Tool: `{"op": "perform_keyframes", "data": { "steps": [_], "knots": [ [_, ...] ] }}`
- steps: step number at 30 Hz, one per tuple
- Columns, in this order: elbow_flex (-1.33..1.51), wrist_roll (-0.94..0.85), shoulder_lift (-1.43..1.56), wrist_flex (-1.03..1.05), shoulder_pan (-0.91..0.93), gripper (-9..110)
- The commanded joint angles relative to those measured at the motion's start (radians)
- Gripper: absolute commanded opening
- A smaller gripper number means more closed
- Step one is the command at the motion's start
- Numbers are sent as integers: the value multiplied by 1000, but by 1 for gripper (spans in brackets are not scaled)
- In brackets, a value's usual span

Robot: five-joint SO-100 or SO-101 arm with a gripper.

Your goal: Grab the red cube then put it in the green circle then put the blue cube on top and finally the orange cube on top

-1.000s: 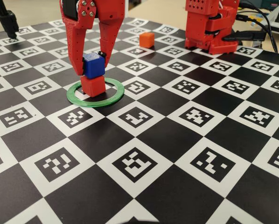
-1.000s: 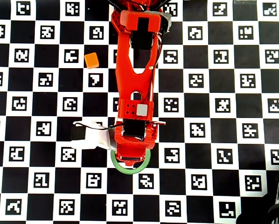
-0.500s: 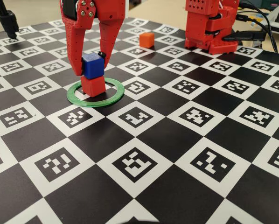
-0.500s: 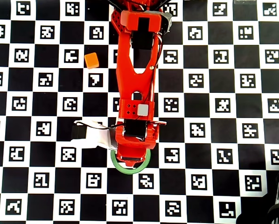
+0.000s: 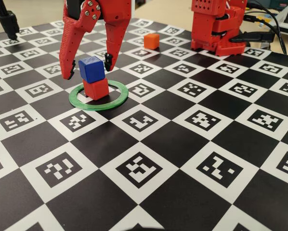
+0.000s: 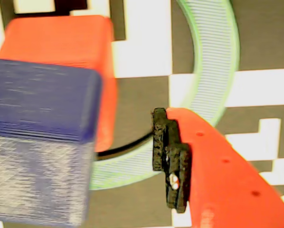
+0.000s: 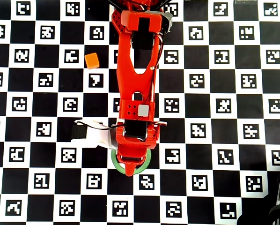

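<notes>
My pincer (image 5: 88, 71): spread wide, holding nothing, straddling the blue cube (image 5: 91, 69). Blue cube: atop red cube (image 5: 96, 88), inside green circle (image 5: 98, 96). Orange cube (image 5: 151, 41): loose on board, well beyond pincer, toward my base, in the fixed view.

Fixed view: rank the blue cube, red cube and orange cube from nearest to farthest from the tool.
1. blue cube, between the open tool fingers.
2. red cube, directly beneath it, inside the green circle.
3. orange cube, far back right.
</notes>
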Motion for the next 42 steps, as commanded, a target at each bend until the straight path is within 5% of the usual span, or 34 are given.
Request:
{"op": "perform_keyframes", "data": {
  "steps": [1, 12, 42],
  "knots": [
    [-31, 23, 166, 26, 11, 42],
    [0, 5, 327, 118, 63, 42],
    [549, -548, 765, 215, 649, 43]
  ]
}}
